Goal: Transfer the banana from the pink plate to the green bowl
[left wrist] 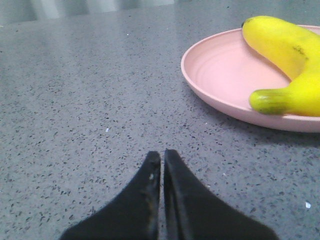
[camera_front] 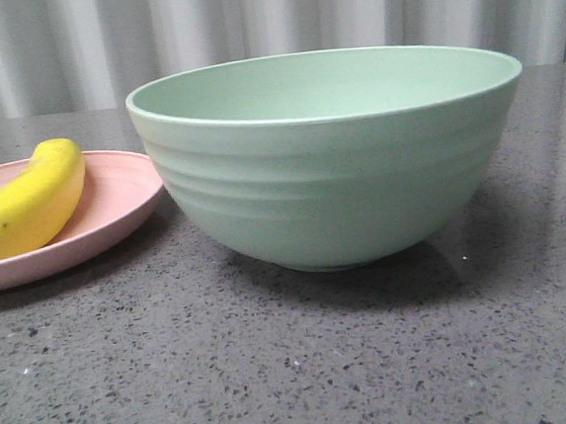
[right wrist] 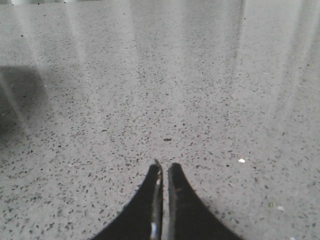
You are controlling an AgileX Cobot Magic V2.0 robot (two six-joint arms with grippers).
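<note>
Lying on the plate (camera_front: 114, 202), the banana (camera_front: 26, 202) had not left its starting place: it rested inside the pink rim, curved along the plate's far part, with one rounded end nearest the bowl (camera_front: 330, 158). The bowl stood upright on the speckled grey table (camera_front: 297, 369), just beside the plate, the plate's rim passing close by or behind the bowl's ridged wall; whether the two touched could not be told. What could be seen of the bowl's inside held nothing, though its bottom was hidden behind the near wall. Behind the bowl hung a pale pleated curtain (camera_front: 267, 25). From the left wrist, the banana (left wrist: 287, 60) showed a greenish, dark-flecked stem end lying on the plate (left wrist: 220, 75) near its rim, and the left gripper (left wrist: 162, 156) hung low over bare table short of the plate, its black fingers (left wrist: 145, 200) pressed together with only a thin slit between them, holding nothing. The right gripper (right wrist: 164, 167) was likewise closed and empty, its tips nearly meeting over bare table (right wrist: 160, 90), with neither bowl nor plate in its view.
</note>
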